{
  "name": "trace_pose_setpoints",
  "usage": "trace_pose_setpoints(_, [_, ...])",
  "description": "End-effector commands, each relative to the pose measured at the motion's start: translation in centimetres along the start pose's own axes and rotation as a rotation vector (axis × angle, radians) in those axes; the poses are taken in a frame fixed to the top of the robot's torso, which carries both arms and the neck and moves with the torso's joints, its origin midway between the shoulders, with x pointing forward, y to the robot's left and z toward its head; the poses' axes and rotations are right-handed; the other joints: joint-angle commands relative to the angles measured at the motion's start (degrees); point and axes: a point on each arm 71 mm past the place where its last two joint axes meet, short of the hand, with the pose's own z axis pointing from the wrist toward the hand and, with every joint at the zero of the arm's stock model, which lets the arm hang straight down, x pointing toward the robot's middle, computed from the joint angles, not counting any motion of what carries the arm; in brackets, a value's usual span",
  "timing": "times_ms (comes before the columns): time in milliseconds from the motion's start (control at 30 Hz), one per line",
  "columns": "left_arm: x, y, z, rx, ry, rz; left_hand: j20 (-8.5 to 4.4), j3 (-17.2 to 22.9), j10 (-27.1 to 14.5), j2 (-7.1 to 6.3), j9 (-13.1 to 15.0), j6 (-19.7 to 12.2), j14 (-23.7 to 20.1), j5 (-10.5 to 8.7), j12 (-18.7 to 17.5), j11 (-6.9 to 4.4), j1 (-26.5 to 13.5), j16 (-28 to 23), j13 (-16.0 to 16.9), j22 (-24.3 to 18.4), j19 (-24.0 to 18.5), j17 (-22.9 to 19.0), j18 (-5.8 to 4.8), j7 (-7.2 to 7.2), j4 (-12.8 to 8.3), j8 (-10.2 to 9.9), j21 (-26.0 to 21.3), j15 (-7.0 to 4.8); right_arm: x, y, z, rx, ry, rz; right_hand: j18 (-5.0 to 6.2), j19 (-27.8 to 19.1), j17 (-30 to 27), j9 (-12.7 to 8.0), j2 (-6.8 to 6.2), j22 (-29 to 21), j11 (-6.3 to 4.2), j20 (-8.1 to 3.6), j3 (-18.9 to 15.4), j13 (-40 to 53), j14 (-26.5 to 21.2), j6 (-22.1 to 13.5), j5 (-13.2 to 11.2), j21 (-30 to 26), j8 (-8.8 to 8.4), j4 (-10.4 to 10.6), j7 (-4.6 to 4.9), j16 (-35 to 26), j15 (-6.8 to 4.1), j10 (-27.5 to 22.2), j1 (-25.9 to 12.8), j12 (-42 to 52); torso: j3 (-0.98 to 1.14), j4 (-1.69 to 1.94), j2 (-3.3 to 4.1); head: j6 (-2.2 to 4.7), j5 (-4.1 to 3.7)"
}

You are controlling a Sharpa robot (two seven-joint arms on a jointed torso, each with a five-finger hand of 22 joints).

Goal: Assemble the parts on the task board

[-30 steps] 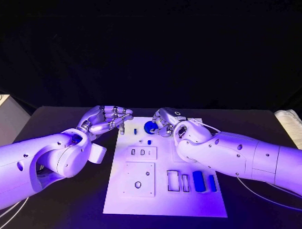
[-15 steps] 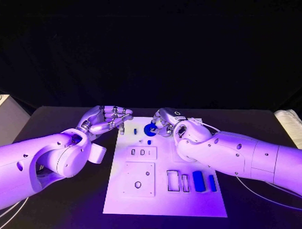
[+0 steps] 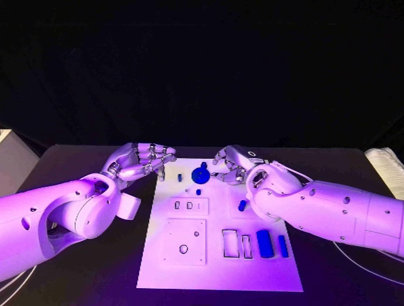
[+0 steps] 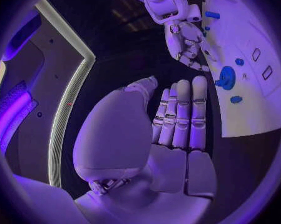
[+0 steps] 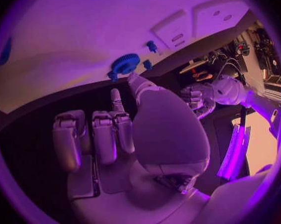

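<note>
Both hands (image 3: 143, 159) (image 3: 235, 164) curled, holding nothing

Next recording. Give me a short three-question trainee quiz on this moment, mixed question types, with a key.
1. True or false: the left robot hand holds a blue part.
2. Which robot hand is nearest the round blue gear? A) left B) right
3. Fill in: the two long blue bars lie at the task board's near ____ side, as the head view shows it.

Key: 1 false, its fingers are curled with nothing in them; 2 B; 3 right.
</note>
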Motion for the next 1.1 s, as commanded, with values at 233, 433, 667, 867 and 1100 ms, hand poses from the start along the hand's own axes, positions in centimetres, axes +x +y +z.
trace_pose_setpoints(233, [-0.2, -0.1, 0.1, 0.011, 0.009, -0.011, 0.08, 0.35, -0.43, 0.22, 0.1, -0.39, 0.08, -0.37, -0.27, -0.18, 0.15, -0.19, 0.09, -0.25, -0.42, -0.07, 0.52, -0.09, 0.02, 0.04, 0.02, 0.08, -5.7, -4.0, -3.3, -0.04, -0.033, 0.247, -0.82, 6.1, 14.9, -0.17, 0.4, 15.09, 0.58, 0.67, 0.57, 13.24, 6.04, -0.47, -0.04, 0.12, -0.43, -1.0, 0.07, 0.31, 0.7, 4.2, 0.64, -0.47, 0.36, -1.29, -0.94, 0.1, 0.42])
trace_pose_setpoints(433, [-0.2, 0.0, 0.1, 0.011, 0.012, -0.013, 0.09, 0.36, -0.43, 0.22, 0.11, -0.38, 0.05, -0.36, -0.27, -0.18, 0.15, -0.2, 0.09, -0.18, -0.41, -0.07, 0.51, -0.1, 0.02, 0.05, 0.06, 0.09, -7.3, -7.5, -5.2, -0.015, 0.032, 0.243, -0.82, 6.1, 15.09, -0.26, -0.24, 15.09, 0.62, 0.7, 1.0, 13.21, 6.09, -0.3, -0.05, 0.12, -0.52, -2.41, 0.02, 0.37, 0.6, 4.16, 1.97, -0.52, 0.75, -1.69, -1.1, 0.14, 0.54])
trace_pose_setpoints(667, [0.0, 0.0, 0.2, 0.014, 0.023, -0.018, 0.1, 0.38, -0.4, 0.21, 0.13, -0.38, 0.01, -0.36, -0.25, -0.19, 0.15, -0.23, 0.1, -0.14, -0.44, -0.09, 0.5, -0.11, 0.01, 0.06, 0.1, 0.09, -8.1, -11.6, -6.6, 0.027, 0.058, 0.16, -0.82, 6.1, 15.09, -0.4, -1.16, 15.09, 0.45, 0.44, 1.12, 13.0, 6.09, -0.29, -0.06, 0.12, -0.72, -3.71, -0.19, 0.37, 0.27, 3.95, 3.15, -0.74, 1.19, -1.75, -1.1, 0.09, -0.14])
trace_pose_setpoints(867, [0.1, 0.0, 0.2, 0.015, 0.027, -0.02, 0.1, 0.38, -0.4, 0.21, 0.13, -0.38, 0.01, -0.36, -0.25, -0.19, 0.15, -0.23, 0.1, -0.14, -0.44, -0.09, 0.5, -0.11, 0.01, 0.06, 0.1, 0.09, -7.4, -14.1, -7.4, 0.076, 0.079, 0.117, -0.82, 6.1, 15.09, -0.67, -1.79, 15.09, 0.49, 0.49, 0.99, 12.73, 6.09, -1.1, -0.06, 0.12, -1.32, -4.49, -0.04, 0.37, 0.46, 3.67, 3.67, -1.01, 1.3, -1.87, -0.95, 0.06, -0.48])
trace_pose_setpoints(1100, [0.2, 0.0, 0.2, 0.015, 0.03, -0.021, 0.11, 0.38, -0.39, 0.19, 0.14, -0.39, -0.01, -0.36, -0.25, -0.19, 0.15, -0.25, 0.11, -0.12, -0.47, -0.09, 0.5, -0.11, 0.0, 0.06, 0.12, 0.1, -6.4, -15.3, -7.0, 0.136, 0.051, 0.084, -0.82, 6.1, 15.09, -0.88, -1.42, 15.09, 0.67, 0.66, 1.2, 12.68, 6.09, -1.69, -0.03, 0.12, -1.81, -4.76, 0.22, 0.37, 0.73, 3.6, 3.83, -1.08, 1.57, -1.92, -0.66, 0.03, -0.34])
